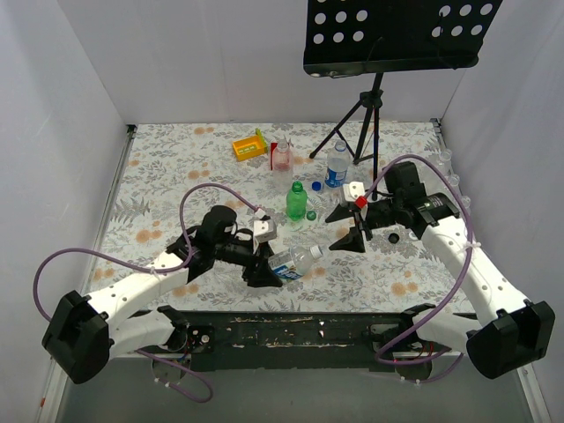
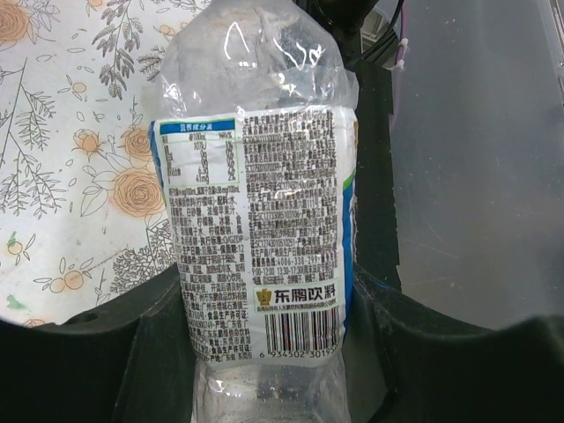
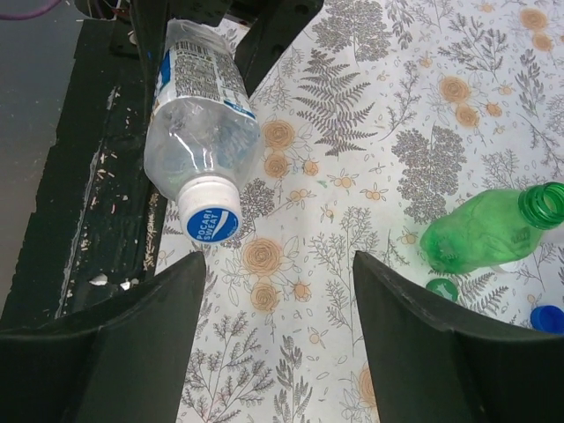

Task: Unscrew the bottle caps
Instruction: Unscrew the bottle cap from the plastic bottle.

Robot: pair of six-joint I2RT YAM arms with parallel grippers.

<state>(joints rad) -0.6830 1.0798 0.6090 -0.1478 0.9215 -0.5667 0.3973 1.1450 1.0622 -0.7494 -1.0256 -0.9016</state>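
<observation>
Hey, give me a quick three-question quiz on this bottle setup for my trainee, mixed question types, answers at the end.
1. True or false: the green bottle is capped.
2. Which one holds the clear labelled bottle? A) left gripper B) right gripper C) neither
3. Fill in: the right gripper's fingers stand ___, with nothing between them.
Key: 1 false; 2 A; 3 open.
</observation>
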